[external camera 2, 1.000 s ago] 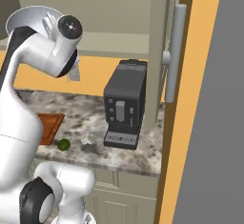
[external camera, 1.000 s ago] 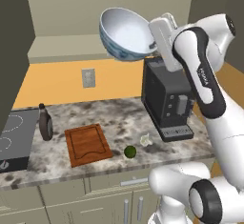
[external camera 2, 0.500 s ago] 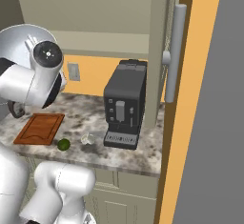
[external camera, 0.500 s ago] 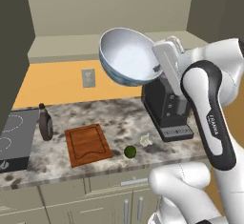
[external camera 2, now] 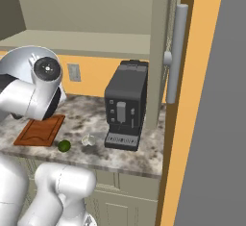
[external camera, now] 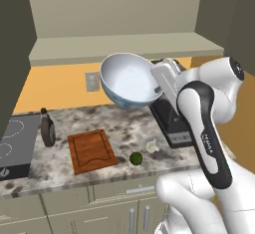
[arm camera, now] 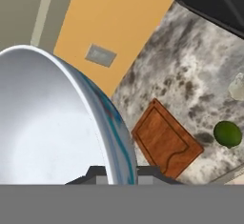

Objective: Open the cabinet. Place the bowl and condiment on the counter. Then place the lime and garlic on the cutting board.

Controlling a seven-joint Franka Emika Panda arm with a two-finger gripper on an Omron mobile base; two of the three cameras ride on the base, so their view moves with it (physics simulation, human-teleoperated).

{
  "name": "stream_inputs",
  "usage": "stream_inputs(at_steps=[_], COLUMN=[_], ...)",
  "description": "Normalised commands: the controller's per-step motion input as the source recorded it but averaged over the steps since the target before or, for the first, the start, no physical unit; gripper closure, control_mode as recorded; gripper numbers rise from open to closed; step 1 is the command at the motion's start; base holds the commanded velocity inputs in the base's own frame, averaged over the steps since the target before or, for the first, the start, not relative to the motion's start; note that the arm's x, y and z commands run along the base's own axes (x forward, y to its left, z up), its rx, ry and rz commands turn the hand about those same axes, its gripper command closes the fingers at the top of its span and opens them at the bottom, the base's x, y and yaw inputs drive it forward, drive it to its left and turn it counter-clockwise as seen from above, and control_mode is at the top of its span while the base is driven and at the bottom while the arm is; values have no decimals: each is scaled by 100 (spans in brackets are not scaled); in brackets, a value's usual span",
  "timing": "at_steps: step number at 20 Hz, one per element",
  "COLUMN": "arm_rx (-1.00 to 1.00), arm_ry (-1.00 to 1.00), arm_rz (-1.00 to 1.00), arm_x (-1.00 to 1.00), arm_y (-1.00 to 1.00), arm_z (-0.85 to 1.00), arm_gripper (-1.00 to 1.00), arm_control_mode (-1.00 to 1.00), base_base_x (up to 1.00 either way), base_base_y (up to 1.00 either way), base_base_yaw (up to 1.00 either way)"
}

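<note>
The blue-patterned white bowl (external camera: 130, 78) hangs tilted in the air above the counter (external camera: 124, 121), with my gripper (external camera: 158, 87) shut on its right rim. In the hand view the bowl (arm camera: 52, 123) fills the left, its rim pinched between my gripper (arm camera: 121, 173) tips. The dark condiment (external camera: 48, 128) bottle stands on the counter left of the cutting board (external camera: 91, 151). Off the board's right corner, the lime (external camera: 135, 158) and garlic (external camera: 152, 146) lie on the counter. The cabinet (external camera: 124, 44) stands open, its shelf bare. From the right I see the board (external camera 2: 41, 130), lime (external camera 2: 63, 145) and garlic (external camera 2: 88, 140).
A black coffee machine (external camera 2: 126, 105) stands at the back right of the counter, close behind my hand. The black stovetop (external camera: 12, 146) is at the far left. The open cabinet door with its silver handle (external camera 2: 177, 52) juts out on the right. A wall socket (external camera: 91, 80) sits behind.
My arm has brought the bowl down from in front of the cabinet shelf to a lower height over the counter. The grip has stayed shut on the rim.
</note>
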Motion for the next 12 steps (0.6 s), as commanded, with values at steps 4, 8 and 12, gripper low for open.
stream_inputs(at_steps=[4,8,12], arm_rx=[-4,-3,-1], arm_ry=[11,11,7], arm_rz=[-2,-2,-3], arm_x=[13,14,30], arm_y=[9,6,1], arm_z=[-46,-36,-19], arm_gripper=[100,100,100], arm_control_mode=[-100,-100,-100], base_base_x=[0,0,0], base_base_y=[0,0,0], base_base_yaw=[0,0,0])
